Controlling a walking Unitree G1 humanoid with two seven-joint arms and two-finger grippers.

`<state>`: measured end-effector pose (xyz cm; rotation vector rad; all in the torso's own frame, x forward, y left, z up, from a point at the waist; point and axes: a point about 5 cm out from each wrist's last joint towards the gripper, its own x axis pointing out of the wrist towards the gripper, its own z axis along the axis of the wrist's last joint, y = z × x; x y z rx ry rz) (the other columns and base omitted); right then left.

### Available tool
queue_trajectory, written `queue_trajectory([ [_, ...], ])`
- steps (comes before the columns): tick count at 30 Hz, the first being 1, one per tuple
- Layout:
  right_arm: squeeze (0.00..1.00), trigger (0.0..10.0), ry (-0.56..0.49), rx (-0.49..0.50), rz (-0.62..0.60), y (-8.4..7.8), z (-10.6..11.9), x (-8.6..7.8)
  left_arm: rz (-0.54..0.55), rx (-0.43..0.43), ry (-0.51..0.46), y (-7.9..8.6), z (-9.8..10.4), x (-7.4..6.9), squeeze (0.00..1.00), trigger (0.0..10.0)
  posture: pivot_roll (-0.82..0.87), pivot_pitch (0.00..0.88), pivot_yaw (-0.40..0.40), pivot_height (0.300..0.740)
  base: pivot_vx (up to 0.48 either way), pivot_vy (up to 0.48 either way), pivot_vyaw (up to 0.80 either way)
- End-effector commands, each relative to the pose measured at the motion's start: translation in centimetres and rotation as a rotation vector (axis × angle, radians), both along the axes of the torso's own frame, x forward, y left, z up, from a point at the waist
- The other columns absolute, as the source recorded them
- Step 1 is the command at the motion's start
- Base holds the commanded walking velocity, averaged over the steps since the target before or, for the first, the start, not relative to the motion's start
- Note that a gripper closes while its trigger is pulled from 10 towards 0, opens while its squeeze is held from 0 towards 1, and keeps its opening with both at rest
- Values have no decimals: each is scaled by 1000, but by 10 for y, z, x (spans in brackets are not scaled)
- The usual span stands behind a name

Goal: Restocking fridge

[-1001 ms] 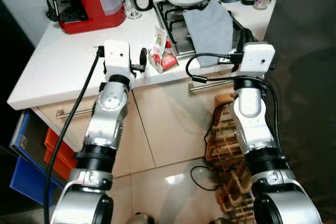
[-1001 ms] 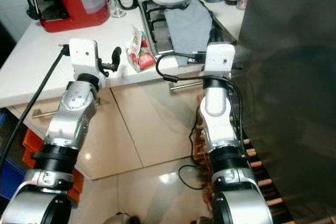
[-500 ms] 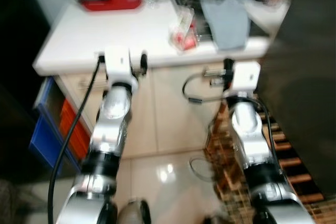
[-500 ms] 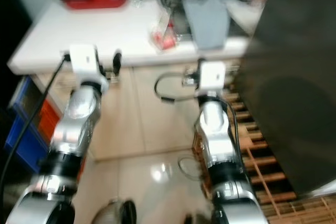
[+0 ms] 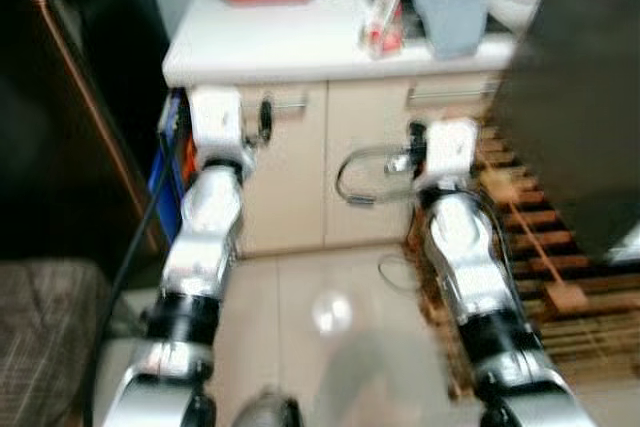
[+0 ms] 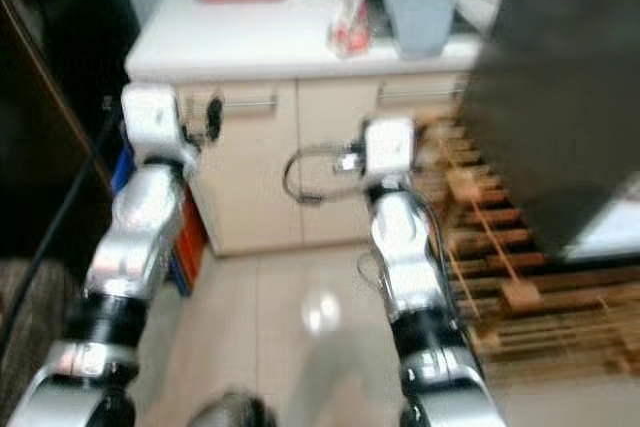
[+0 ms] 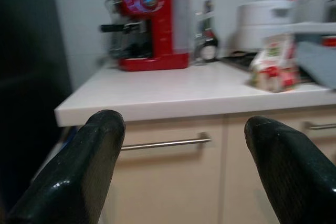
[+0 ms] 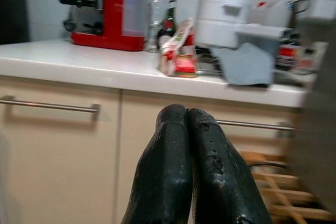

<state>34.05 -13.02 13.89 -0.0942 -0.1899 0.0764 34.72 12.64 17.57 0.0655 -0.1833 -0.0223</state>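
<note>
A red, white and green food packet (image 5: 383, 27) stands on the white counter (image 5: 270, 42), near its front edge beside the hob. Both arms are held out in front of the cream cabinets, slightly above counter height and well short of the packet. My left gripper (image 7: 185, 127) is open with nothing between its fingers; the packet (image 7: 273, 61) shows beyond it, off towards one finger. My right gripper (image 8: 187, 116) is shut and empty, with the packet (image 8: 178, 51) above its tips. A tall dark appliface face (image 5: 580, 97) rises on the right. The eye views are blurred.
A red coffee machine (image 7: 149, 24), a bottle, a white pot (image 8: 220, 19) and a grey cloth (image 5: 450, 7) crowd the counter. A wooden rack (image 5: 540, 247) lies on the floor at the right. Blue and orange crates (image 5: 172, 162) sit beside the cabinets, next to a dark panel (image 5: 70, 127).
The whole view has pulled back from the counter, which now lies farther off and higher in the picture. Both arms have shifted and come lower; the packet has not moved.
</note>
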Motion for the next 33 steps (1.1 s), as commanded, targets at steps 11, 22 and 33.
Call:
queue_trajectory([
  [11, 1000, 10000, -45, 37, -18, -4, 15, 5, 10, -23, -6, 3, -1, -4, 0, 10000, -23, 0, -3, 740, 286, 0, 276],
  [22, 1000, 10000, -55, 20, -40, -9, 14, 3, 1, 7, -2, -1, -2, -2, 0, 10000, -35, 0, 1, 740, 0, 0, 0],
  [33, 1000, 10000, -44, -8, -52, -13, 9, 3, -25, -5, -19, -8, 0, -4, 0, 10000, -26, 0, -19, 740, 0, 0, 0],
])
